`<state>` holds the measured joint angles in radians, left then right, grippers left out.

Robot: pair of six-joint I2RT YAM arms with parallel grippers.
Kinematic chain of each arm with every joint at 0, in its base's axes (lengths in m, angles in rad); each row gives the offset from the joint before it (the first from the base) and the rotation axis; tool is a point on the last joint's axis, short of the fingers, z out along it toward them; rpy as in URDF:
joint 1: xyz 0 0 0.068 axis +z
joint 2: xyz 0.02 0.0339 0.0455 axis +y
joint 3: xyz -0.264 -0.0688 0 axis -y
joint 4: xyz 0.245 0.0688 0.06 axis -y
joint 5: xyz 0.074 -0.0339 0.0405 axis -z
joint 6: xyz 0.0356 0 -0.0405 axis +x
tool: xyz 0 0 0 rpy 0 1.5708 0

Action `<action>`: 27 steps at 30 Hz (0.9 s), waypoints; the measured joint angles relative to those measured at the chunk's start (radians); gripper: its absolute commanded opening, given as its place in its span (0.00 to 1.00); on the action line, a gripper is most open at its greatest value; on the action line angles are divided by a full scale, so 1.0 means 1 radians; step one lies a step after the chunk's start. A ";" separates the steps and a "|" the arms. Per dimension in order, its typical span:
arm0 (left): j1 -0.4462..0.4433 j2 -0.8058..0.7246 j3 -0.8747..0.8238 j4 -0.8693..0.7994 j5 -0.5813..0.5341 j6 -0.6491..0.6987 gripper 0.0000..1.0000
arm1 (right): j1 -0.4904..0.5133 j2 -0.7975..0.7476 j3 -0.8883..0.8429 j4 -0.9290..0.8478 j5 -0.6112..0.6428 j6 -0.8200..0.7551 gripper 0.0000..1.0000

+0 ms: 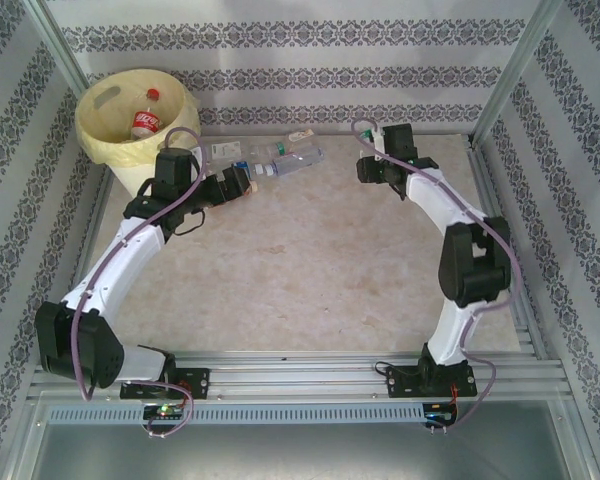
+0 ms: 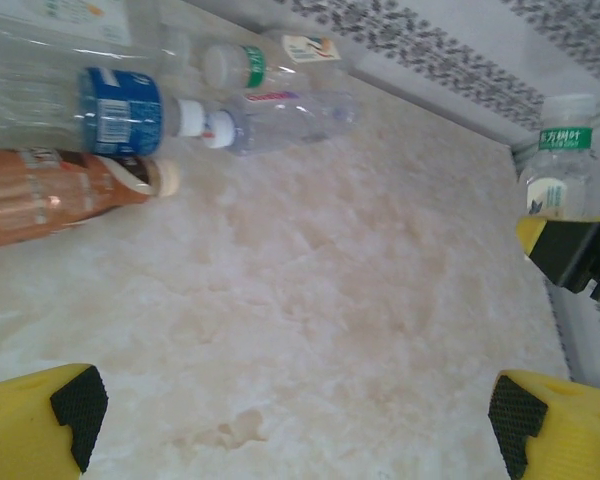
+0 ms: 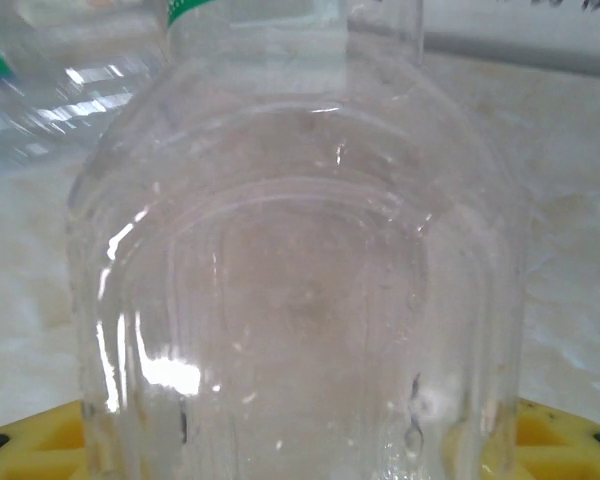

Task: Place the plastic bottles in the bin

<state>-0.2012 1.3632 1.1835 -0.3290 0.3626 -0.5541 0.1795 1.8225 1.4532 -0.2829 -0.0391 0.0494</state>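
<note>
The bin (image 1: 100, 135), cream with a pale yellow liner, stands at the far left corner, and a red-labelled bottle (image 1: 145, 121) lies inside it. Several plastic bottles lie along the back edge: an orange one (image 2: 50, 195), a blue-labelled one (image 2: 120, 110), a clear one (image 2: 285, 115) and a green-banded one (image 2: 265, 62). My left gripper (image 2: 295, 420) hovers over bare table just short of them, open wide with nothing between its fingers. At the back right, my right gripper (image 3: 300, 445) is shut on a clear bottle with a green label (image 3: 300, 280), which it holds tilted above the table.
Patterned walls close in the marbled tabletop (image 1: 310, 270) on three sides, with metal posts at the back corners. The aluminium rail (image 1: 300, 375) with both arm bases runs along the near edge.
</note>
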 measured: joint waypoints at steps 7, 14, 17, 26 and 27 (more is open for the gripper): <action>-0.035 0.039 0.006 0.076 0.144 -0.005 1.00 | 0.026 -0.183 -0.233 0.169 -0.150 0.196 0.44; -0.098 0.122 0.084 0.135 0.278 -0.028 1.00 | 0.098 -0.266 -0.326 0.236 -0.321 0.263 0.46; -0.122 0.158 0.133 0.160 0.317 -0.042 1.00 | 0.132 -0.299 -0.328 0.243 -0.377 0.259 0.46; -0.186 0.293 0.304 0.169 0.315 -0.069 1.00 | 0.190 -0.324 -0.313 0.217 -0.515 0.207 0.47; -0.190 0.307 0.328 0.153 0.296 -0.068 0.97 | 0.192 -0.323 -0.305 0.205 -0.528 0.201 0.47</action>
<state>-0.3916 1.6707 1.5120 -0.1764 0.6590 -0.6224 0.3714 1.4994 1.1484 -0.0776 -0.5674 0.2501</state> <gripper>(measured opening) 0.996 0.574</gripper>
